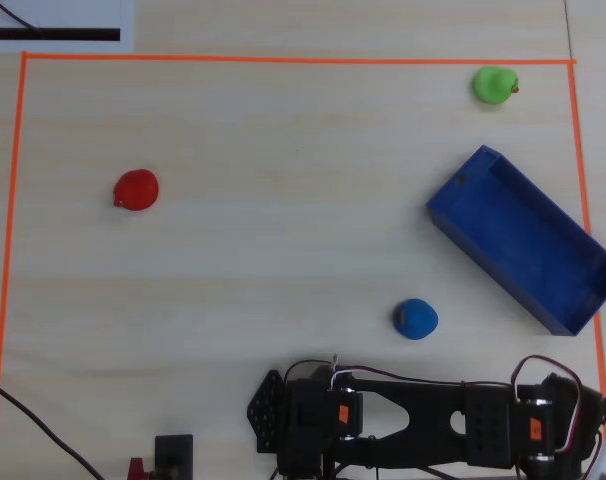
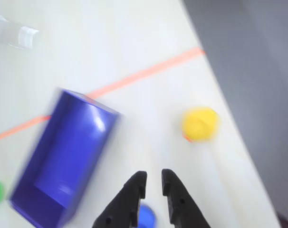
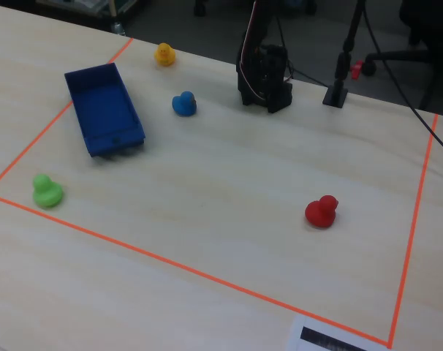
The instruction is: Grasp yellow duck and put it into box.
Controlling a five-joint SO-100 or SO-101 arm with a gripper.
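Observation:
The yellow duck (image 2: 200,124) (image 3: 163,53) sits on the pale table near the taped corner; it does not show in the overhead view. The box (image 1: 523,238) (image 2: 63,159) (image 3: 103,110) is a long dark-blue tray, empty and lying at an angle. In the blurred wrist view my gripper (image 2: 153,183) hangs above the table, open by a narrow gap with nothing between its black fingers (image 2: 134,190). The duck lies ahead and to the right of it, and the box to the left. The folded arm (image 1: 423,420) (image 3: 264,69) stands at the table edge.
A blue toy (image 1: 415,318) (image 2: 146,216) (image 3: 183,104) lies just under the jaws, between arm and box. A green duck (image 1: 495,85) (image 3: 47,190) and a red toy (image 1: 137,189) (image 3: 322,211) lie farther off. Orange tape (image 1: 283,58) frames the area.

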